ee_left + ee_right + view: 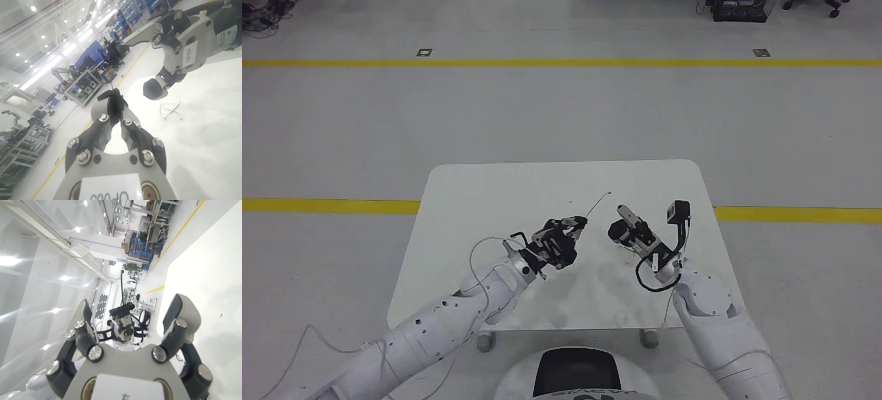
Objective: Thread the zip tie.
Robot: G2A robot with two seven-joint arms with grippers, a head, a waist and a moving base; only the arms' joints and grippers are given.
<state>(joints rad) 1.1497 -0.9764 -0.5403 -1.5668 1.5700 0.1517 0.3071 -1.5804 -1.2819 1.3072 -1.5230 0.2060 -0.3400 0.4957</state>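
Observation:
A thin black zip tie (594,205) sticks out from my left gripper (567,232), slanting toward the far middle of the white table (492,200). In the left wrist view my left gripper (113,96) is shut on the zip tie (112,86), whose thin tail pokes out past the fingertips. My right gripper (619,222) hovers just to the right of it, open and holding nothing. It faces the left gripper from close by (143,64). In its own view the right gripper (130,311) has its two pads wide apart.
Thin dark strands (170,111) lie crossed on the tabletop beyond the left gripper. The table's rounded edge (168,268) borders open floor with yellow lines (562,63). Racks and workstations stand far off in the hall.

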